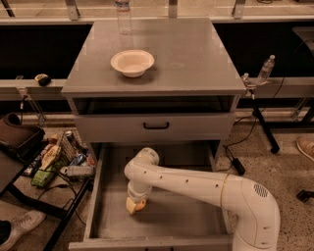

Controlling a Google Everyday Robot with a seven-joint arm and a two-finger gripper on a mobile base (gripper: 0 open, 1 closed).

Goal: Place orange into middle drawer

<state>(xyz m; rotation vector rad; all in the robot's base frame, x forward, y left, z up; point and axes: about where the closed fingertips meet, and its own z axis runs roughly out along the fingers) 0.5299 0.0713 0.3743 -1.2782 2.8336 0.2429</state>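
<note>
One gripper (134, 203) low inside middle drawer (196, 221) | jaws opening at orange (131, 208) | white bowl (132, 62) on worktop (196, 59), well beyond jaws

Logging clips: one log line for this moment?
tool: inside middle drawer, low over its floor | orange: cannot tell apart from tool | white bowl: on cabinet top

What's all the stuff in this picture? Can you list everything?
white bowl: 1, white, on the grey cabinet top
bottles: 2, clear, one at the top's back edge, one on the right ledge
closed drawer: 1, grey, black handle, under the top
middle drawer: 1, grey, pulled open below
orange: 1, orange, inside the middle drawer
packets: several, mixed colours, floor at left
arm: 1, white, reaching into the middle drawer
gripper: 1, at the orange
</note>
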